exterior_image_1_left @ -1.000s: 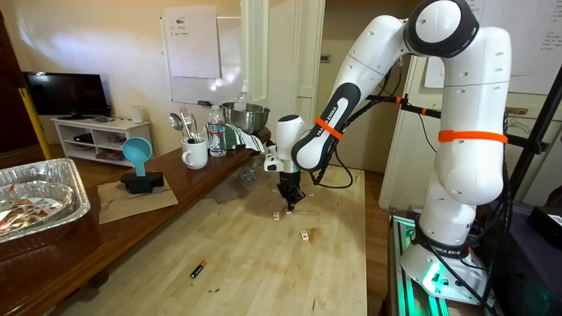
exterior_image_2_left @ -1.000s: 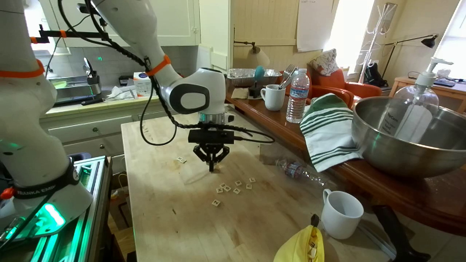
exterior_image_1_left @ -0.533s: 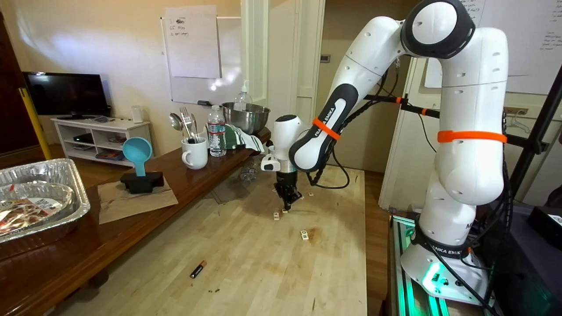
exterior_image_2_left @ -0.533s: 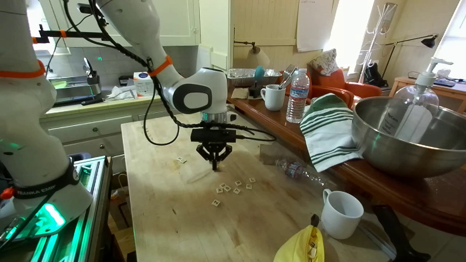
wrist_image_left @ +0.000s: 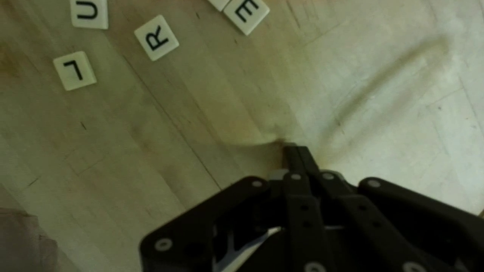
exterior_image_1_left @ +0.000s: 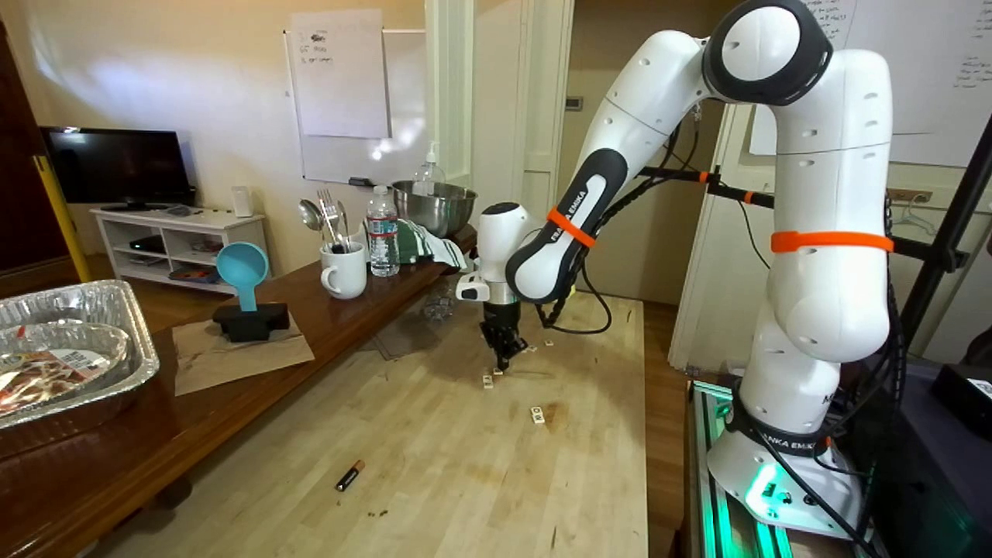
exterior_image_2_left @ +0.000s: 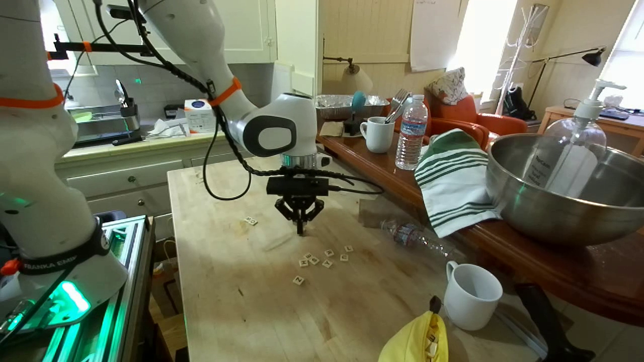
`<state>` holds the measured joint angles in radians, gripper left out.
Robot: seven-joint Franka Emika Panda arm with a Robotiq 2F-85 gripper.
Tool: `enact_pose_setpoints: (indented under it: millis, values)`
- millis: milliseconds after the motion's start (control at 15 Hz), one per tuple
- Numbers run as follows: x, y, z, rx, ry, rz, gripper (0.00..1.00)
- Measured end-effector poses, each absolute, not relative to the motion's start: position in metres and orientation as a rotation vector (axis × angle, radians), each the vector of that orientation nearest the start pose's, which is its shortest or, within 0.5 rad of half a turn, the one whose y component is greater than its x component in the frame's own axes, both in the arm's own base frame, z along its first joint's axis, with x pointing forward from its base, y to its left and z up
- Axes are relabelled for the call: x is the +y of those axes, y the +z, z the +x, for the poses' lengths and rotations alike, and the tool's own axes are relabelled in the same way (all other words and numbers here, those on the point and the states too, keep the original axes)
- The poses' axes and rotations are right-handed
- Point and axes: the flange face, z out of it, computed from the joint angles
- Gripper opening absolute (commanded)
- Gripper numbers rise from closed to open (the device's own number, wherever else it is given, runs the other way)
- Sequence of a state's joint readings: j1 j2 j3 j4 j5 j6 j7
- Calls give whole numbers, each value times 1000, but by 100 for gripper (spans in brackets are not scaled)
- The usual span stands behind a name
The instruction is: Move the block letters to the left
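Gripper (wrist_image_left: 297, 147) pointing down, fingers together. Block letters (wrist_image_left: 156, 37) on desk (exterior_image_2_left: 226, 301), scattered on several sides of gripper; one tile (exterior_image_1_left: 498, 373) just beside fingertips, contact unclear. Yellow pouch (exterior_image_2_left: 410, 339) well apart.

In an exterior view, 2 block letters (exterior_image_2_left: 253, 222) lie left of the claw (exterior_image_2_left: 300, 233), 8 before it.

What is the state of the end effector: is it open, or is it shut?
Shut: the end effector has its two black fingers side by side, with no gap visible between them in the wrist view.
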<state>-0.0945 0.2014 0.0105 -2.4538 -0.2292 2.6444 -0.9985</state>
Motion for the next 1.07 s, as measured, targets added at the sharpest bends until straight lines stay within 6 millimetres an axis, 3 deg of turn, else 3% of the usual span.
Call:
enact_pose_setpoints:
  millis: [1067]
  values:
    - [-30,217,486,-1677,93,-2760,0]
